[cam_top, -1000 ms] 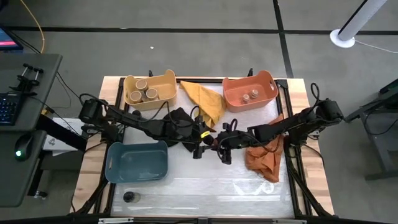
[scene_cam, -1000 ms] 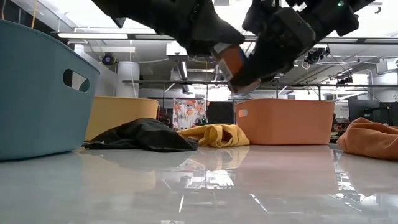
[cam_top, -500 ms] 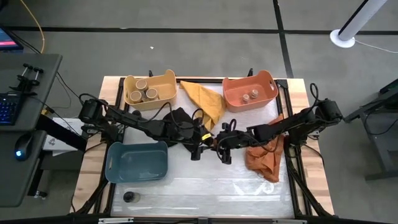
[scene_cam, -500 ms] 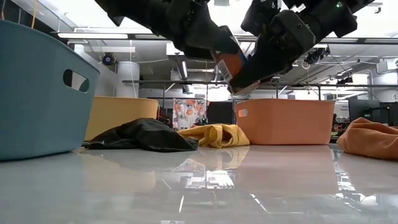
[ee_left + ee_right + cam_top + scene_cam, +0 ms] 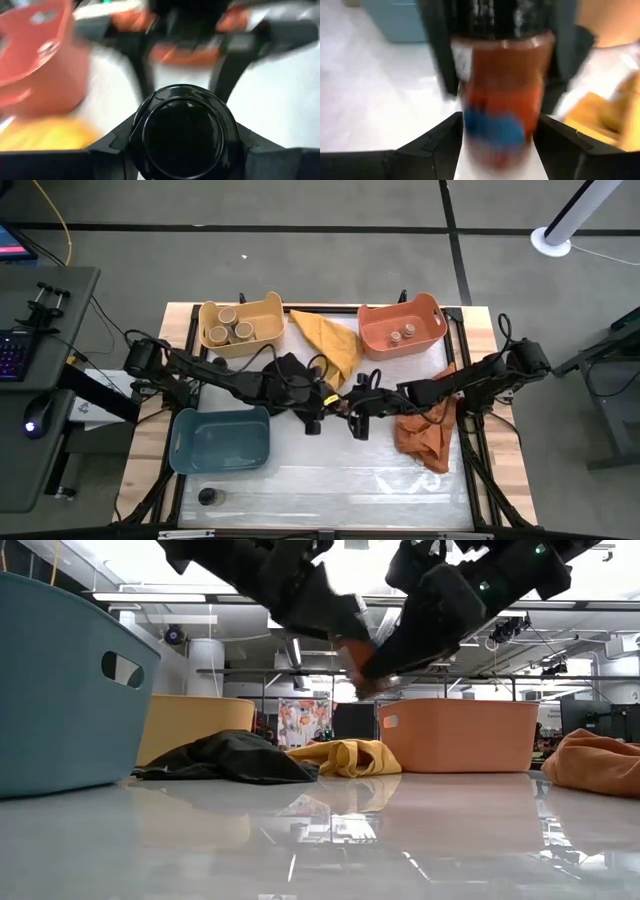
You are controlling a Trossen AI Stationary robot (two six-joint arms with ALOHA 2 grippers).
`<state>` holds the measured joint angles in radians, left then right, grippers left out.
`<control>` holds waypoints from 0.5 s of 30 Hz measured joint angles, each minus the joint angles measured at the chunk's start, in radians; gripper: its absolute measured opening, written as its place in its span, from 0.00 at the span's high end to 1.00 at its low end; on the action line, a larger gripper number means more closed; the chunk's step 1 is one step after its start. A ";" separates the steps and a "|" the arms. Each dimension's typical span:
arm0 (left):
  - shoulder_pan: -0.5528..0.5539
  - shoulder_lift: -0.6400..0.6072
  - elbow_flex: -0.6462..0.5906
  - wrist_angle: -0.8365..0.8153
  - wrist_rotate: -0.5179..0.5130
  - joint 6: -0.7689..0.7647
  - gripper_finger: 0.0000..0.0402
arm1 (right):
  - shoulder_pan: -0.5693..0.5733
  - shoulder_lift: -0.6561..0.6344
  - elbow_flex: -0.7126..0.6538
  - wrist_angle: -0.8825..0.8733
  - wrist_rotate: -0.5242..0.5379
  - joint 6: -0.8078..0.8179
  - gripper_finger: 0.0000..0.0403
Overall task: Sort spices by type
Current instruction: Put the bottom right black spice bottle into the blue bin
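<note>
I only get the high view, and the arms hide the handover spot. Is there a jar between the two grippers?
Observer: Yes. The left wrist view shows a black-topped jar gripped in the left gripper.
Operator: What's inside it?
Observer: Reddish spice behind a blue label. The right wrist view shows it at the right gripper.
Operator: Is it resting on the table?
Observer: No. In the low view both grippers hang well above the table.

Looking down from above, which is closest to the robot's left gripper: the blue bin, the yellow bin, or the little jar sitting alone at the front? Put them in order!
From the left gripper, mid-table:
1. Blue bin, front-left, nearest.
2. Yellow bin, back-left, a bit farther.
3. Lone black-topped jar, near the front-left edge, farthest.
</note>
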<state>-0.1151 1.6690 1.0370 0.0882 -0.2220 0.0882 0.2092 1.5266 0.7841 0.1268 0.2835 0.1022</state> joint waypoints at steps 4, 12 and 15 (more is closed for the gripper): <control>0.025 -0.069 -0.003 -0.201 -0.121 -0.005 0.59 | 0.002 -0.018 0.000 -0.038 0.065 0.001 0.44; -0.022 -0.317 -0.013 -0.656 -0.190 -0.227 0.59 | -0.006 -0.031 0.000 -0.087 0.083 0.002 0.44; -0.132 -0.439 -0.013 -0.738 -0.194 -0.341 0.59 | -0.006 -0.031 0.000 -0.110 0.093 0.001 0.44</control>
<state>-0.2467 1.2300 1.0237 -0.6502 -0.4161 -0.2532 0.2031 1.4960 0.7841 0.0168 0.3768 0.1036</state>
